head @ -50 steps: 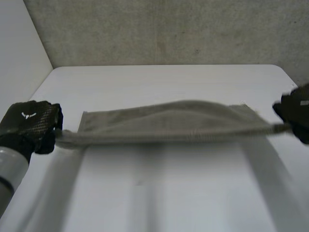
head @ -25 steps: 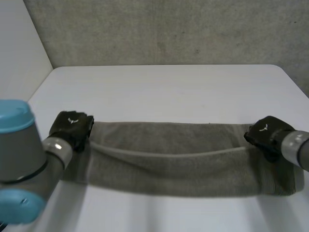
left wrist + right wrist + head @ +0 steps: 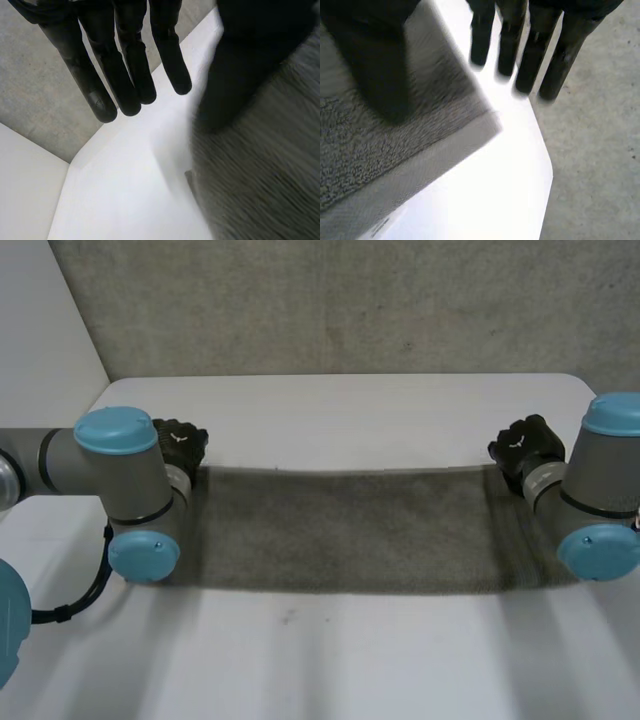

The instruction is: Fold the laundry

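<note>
Presently, grey towel (image 3: 350,530) lying flat as a long strip on white table (image 3: 350,410), left robot hand (image 3: 180,445) at its far left corner, fingers (image 3: 170,55) straight, released, right robot hand (image 3: 522,448) at far right corner, likewise released.

Nubbly terry-cloth towel (image 3: 350,530) on a smooth, matt table (image 3: 350,420).

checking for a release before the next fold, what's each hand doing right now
Left hand: open, fingers straight, holding nothing.
Right hand: open, fingers straight, holding nothing.
</note>
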You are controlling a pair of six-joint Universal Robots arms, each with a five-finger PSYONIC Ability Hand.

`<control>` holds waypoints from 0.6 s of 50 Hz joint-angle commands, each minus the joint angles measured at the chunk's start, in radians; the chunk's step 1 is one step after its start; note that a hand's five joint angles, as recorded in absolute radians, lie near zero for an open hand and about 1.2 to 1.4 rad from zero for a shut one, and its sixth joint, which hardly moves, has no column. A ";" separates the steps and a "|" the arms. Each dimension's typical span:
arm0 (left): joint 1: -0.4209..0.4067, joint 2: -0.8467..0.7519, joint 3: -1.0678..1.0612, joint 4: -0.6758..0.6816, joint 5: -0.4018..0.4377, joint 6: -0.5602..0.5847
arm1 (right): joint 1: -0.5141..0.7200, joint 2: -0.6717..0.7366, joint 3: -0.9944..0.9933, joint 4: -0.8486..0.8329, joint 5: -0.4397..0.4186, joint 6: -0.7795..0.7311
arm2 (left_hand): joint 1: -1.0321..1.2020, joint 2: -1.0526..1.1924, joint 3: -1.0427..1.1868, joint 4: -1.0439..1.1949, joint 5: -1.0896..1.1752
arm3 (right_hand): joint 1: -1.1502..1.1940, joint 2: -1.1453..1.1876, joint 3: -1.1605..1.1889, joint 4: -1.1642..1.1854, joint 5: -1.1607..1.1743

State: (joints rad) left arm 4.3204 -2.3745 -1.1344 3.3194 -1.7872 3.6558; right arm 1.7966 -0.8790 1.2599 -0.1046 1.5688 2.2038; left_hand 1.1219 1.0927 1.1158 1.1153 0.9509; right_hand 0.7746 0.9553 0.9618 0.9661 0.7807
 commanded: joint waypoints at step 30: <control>0.038 0.560 -0.614 0.126 0.141 -0.396 | -0.233 -0.483 0.469 0.278 -0.277 0.324 | -0.947 -0.918 -0.941 -0.941 -0.951 | -0.390 -0.571 -0.578 -0.582 -0.571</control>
State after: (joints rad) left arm 4.3352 -1.8468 -1.6264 3.3952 -1.7132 3.3383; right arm 1.6666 -1.3491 1.5768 0.1613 1.3979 2.5296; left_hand 0.1790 0.1665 0.1676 0.1687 0.0328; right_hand 0.2169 0.2565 0.2657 0.2653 0.1008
